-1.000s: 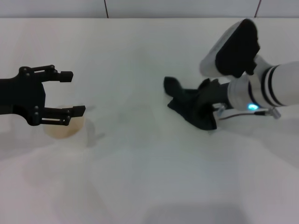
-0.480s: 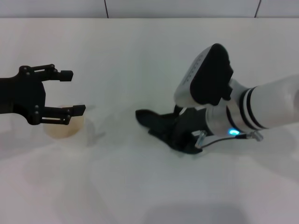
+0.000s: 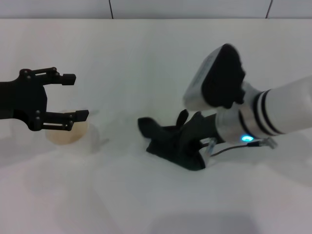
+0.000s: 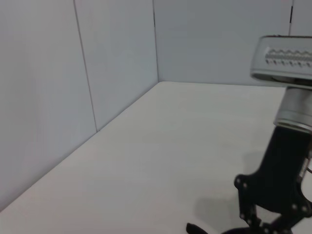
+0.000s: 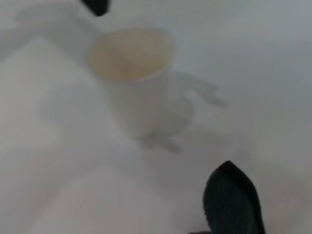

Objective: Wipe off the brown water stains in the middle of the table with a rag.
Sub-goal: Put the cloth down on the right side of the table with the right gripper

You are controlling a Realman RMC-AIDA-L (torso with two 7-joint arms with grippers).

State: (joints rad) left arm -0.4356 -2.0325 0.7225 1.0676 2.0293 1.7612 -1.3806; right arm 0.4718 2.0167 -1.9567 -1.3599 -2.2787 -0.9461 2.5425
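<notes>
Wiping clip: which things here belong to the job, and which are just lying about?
Job:
rag, pressed on the table by the right gripper
brown stains: none visible now

Lying about:
plastic cup, upright
left gripper, jaws open, above the cup

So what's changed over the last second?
The right gripper dragged the rag across the table toward the robot's left, nearer the cup, keeping it pressed down. No brown stain shows. The left gripper and the cup stayed put, jaws open.
</notes>
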